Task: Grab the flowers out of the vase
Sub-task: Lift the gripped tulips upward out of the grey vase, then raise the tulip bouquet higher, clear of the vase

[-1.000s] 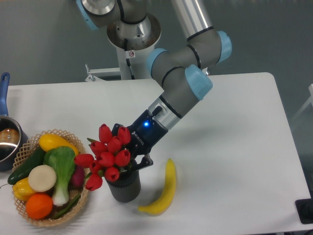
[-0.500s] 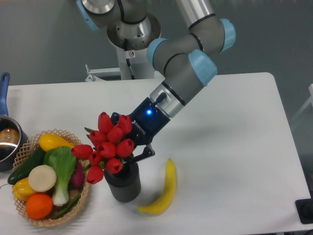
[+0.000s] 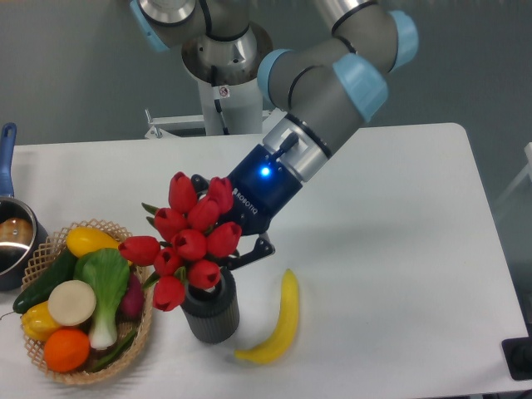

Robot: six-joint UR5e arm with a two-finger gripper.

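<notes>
The UR5e arm reaches down from the upper middle of the view, its pincer [image 3: 226,259] hidden for the most part behind the flowers [image 3: 187,241], so only one dark finger [image 3: 253,250] shows at the right of the bunch; it seems clamped on the stems just above the vase [image 3: 211,310], though the contact itself is covered by the buds. A blue light glows on the wrist body above the pincer.

The flowers, red tulip buds with a few green leaf tips poking out at the left, spread wider than the vase and lean up and to the left. Their lowest buds sit right over the mouth of the vase, so whether the stems are inside it or clear of it cannot be told. The vase, dark grey and ribbed, stands upright on the white worktop [image 3: 399,249].

Just right of the vase lies a yellow banana [image 3: 281,319], curved, near but not touching it. Left of the vase sits a woven wicker basket [image 3: 50,249] holding a bok choy [image 3: 106,283], an orange [image 3: 66,349], a yellow lemon [image 3: 91,241], a dark green cucumber [image 3: 46,281] and a pale round slice [image 3: 71,302]. At the far left edge a pot [image 3: 15,241] with a blue handle is partly cut off
</notes>
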